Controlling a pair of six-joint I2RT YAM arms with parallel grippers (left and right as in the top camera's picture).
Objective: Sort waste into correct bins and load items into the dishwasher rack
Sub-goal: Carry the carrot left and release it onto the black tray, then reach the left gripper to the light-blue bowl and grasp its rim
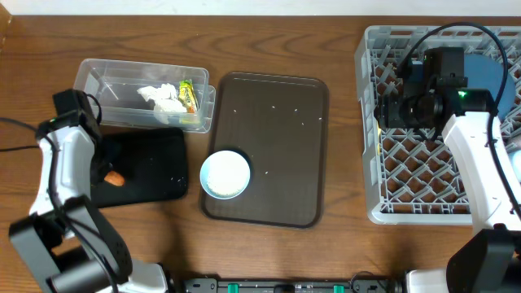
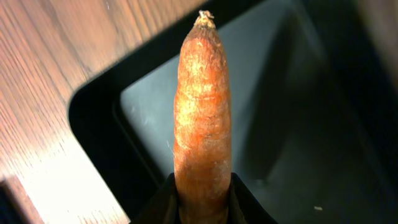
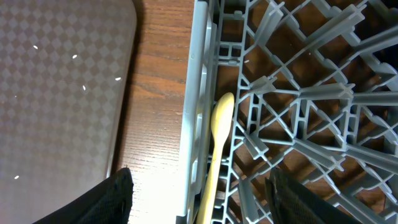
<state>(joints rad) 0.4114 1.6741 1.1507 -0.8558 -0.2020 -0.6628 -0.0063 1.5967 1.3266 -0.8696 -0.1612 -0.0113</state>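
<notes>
We hold the carrot (image 2: 202, 112) over the black bin (image 2: 93, 107).
Left fingers (image 2: 158, 211) grip it above the bin's left edge; right fingers (image 3: 93, 205) hang apart over the rack's (image 3: 298, 93) left wall, where the spoon (image 3: 219, 134) lies.

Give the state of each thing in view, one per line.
Carrot piece: held by the left gripper over the black bin.
Right gripper: open.
Pale yellow spoon: lying in the dishwasher rack.
White bowl: upright on the brown tray.
Clear tub: holds tissues and wrapper.
Rice grains: scattered on the brown tray.
</notes>
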